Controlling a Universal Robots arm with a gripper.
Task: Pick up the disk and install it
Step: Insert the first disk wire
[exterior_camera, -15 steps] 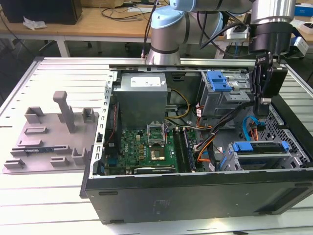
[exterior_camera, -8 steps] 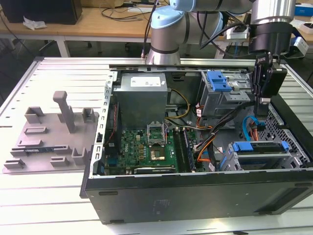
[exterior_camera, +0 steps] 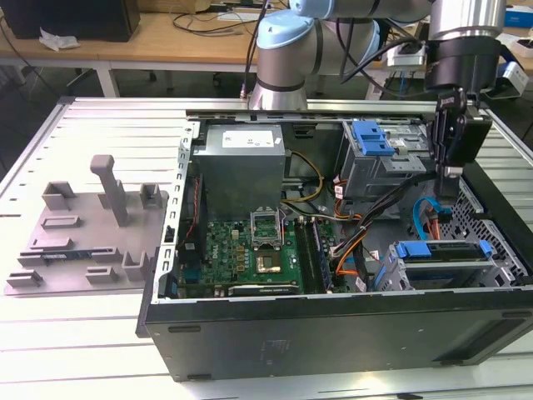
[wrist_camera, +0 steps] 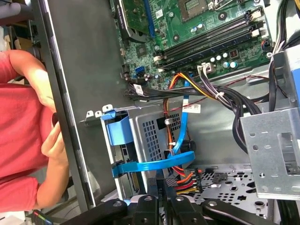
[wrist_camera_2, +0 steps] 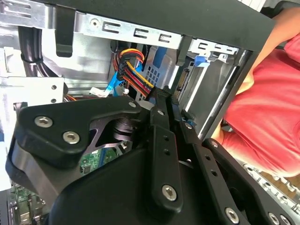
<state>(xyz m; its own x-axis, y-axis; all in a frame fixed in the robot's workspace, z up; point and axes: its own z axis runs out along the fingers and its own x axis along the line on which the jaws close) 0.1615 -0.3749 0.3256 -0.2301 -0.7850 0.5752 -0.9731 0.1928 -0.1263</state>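
The disk (exterior_camera: 441, 255), silver with a bright blue carrier frame, lies flat in the drive cage at the front corner of the open computer case, on the exterior view's right. In the first wrist view the blue carrier end (wrist_camera: 119, 129) shows at the cage's mouth. My gripper (exterior_camera: 450, 173) hangs tilted above the cage, well clear of the disk. Its black fingers are nearly together, most likely with something thin between them.
Bundled power wires (wrist_camera: 187, 180) and a blue data cable (wrist_camera: 154, 161) cross just below the fingers. A second cage with a blue latch (exterior_camera: 372, 137) stands behind. A grey fixture (exterior_camera: 92, 225) lies left of the case. A person's arm in a red sleeve (wrist_camera: 28, 140) is beside the case wall.
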